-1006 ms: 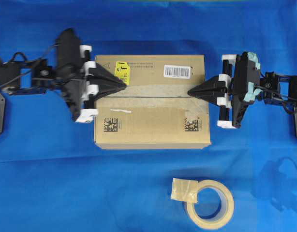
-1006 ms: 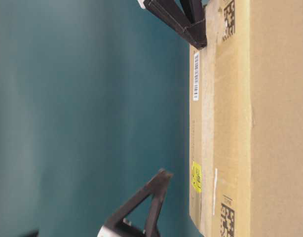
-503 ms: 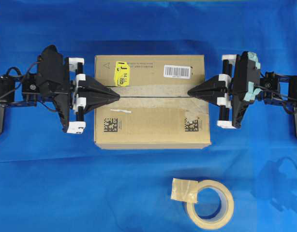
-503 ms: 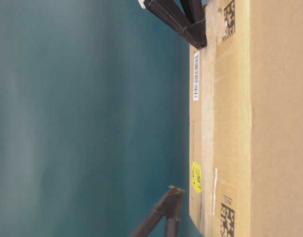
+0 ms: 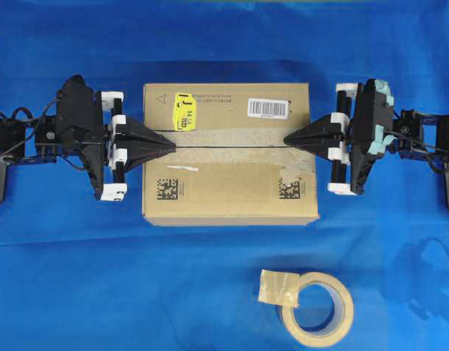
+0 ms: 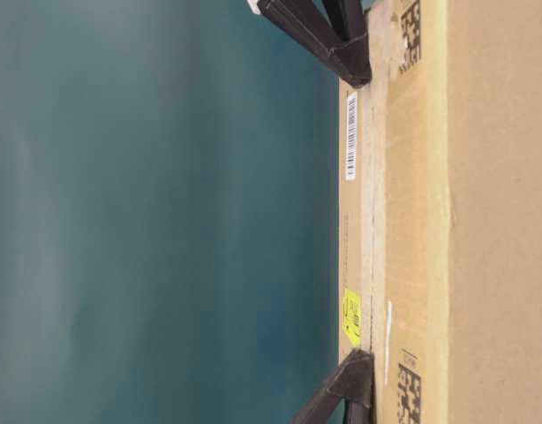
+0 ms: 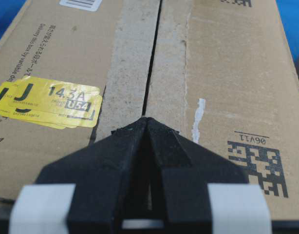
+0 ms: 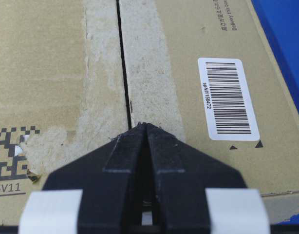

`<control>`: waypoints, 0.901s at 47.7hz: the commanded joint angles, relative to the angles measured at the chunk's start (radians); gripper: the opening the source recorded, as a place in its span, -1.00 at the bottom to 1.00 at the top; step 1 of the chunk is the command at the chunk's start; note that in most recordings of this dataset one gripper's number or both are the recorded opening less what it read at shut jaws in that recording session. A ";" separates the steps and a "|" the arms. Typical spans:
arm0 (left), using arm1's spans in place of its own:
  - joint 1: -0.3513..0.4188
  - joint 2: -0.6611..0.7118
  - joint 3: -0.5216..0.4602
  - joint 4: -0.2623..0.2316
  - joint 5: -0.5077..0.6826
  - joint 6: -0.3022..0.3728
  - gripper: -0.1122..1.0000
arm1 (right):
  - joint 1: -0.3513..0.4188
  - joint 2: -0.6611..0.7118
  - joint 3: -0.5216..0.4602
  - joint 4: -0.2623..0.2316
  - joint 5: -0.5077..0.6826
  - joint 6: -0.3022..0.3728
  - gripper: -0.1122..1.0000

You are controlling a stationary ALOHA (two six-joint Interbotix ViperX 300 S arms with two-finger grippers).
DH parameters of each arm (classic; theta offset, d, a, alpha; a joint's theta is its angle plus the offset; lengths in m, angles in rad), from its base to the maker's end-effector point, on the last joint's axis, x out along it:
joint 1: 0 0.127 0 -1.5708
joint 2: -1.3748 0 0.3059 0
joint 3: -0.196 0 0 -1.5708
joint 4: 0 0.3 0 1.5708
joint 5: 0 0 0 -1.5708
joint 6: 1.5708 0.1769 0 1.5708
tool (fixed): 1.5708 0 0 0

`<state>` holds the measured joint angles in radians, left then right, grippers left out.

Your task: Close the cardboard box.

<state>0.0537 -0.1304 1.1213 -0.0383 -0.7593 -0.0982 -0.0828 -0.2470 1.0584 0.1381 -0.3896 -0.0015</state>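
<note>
Lying in the middle of the overhead frame on the blue surface (image 5: 78, 278), the cardboard box (image 5: 232, 194) is showing its two long flaps meeting along a thin dark seam. A yellow sticker (image 7: 47, 102) near the upper left of the lid is reading "J 14.3A U54". A white barcode label (image 8: 229, 99) near the upper right is carrying the code "spMI1156472", and a faint printed line beside it is starting with "Delivery this box". Two square QR codes (image 5: 170, 189) are sitting on the lower flap, one marked "06V11". An old pale tape strip (image 5: 232, 137) is running along the seam.

The left hand (image 5: 173, 145) is pointing at the seam from the left with its fingers pressed together, holding nothing. The right hand (image 5: 286, 139) is doing the same from the right edge, also narrow and empty.

A beige tape roll (image 5: 316, 308) is lying well apart, at the lower right of the frame.
</note>
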 commanded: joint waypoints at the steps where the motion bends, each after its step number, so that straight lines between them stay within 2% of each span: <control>1: 0.003 -0.005 -0.003 -0.003 -0.012 0.000 -0.80 | 0.003 -0.005 -0.006 0.002 -0.005 0.002 -0.80; 43: 0.003 0.014 -0.005 -0.003 -0.011 0.000 -0.80 | 0.014 -0.005 -0.005 0.002 -0.008 0.000 -0.80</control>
<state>0.0537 -0.1120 1.1229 -0.0399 -0.7655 -0.0982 -0.0767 -0.2470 1.0584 0.1381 -0.3896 -0.0031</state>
